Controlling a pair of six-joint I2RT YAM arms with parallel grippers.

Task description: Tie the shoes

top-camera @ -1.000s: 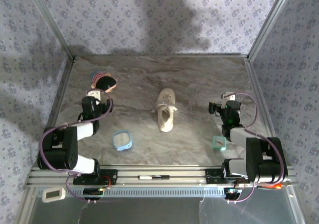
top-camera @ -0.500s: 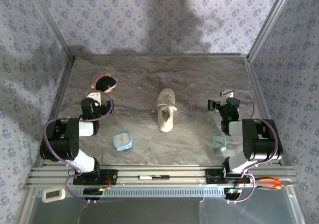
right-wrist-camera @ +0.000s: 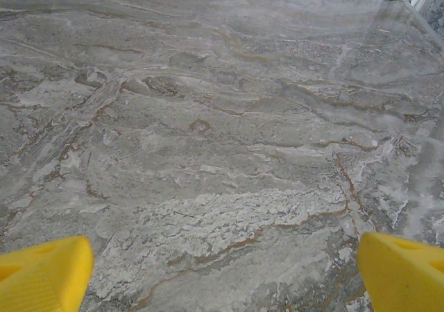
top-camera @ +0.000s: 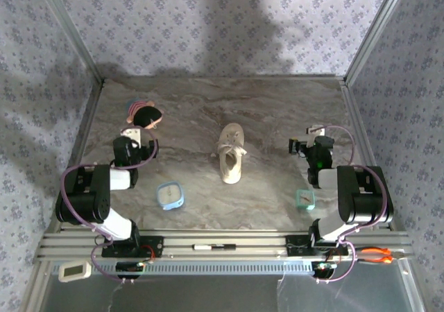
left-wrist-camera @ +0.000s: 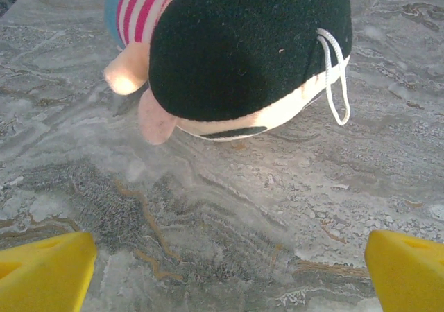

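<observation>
The shoe (top-camera: 231, 154), small and cream-beige with a light sole, lies in the middle of the marble table (top-camera: 263, 111), toe pointing away from the arms. Its pale laces rest loose across its top. My left gripper (top-camera: 137, 136) sits low at the left, well apart from the shoe. It is open, with yellow fingertips (left-wrist-camera: 43, 274) spread wide over bare table and nothing between them (left-wrist-camera: 225, 277). My right gripper (top-camera: 310, 138) sits low at the right, also far from the shoe. It is open over bare marble (right-wrist-camera: 222, 277), with yellow fingertips (right-wrist-camera: 406, 270) at the frame's bottom corners.
A dark round plush toy (left-wrist-camera: 243, 48) with pink stripes (top-camera: 144, 114) lies just ahead of the left gripper. A small blue clock (top-camera: 169, 195) and a teal one (top-camera: 304, 199) stand near the front. Metal frame rails and patterned walls enclose the table on three sides.
Both arms have moved slightly so their elbows sit a little higher in the top view. The grippers hardly shifted and stayed open. The shoe has not moved.
</observation>
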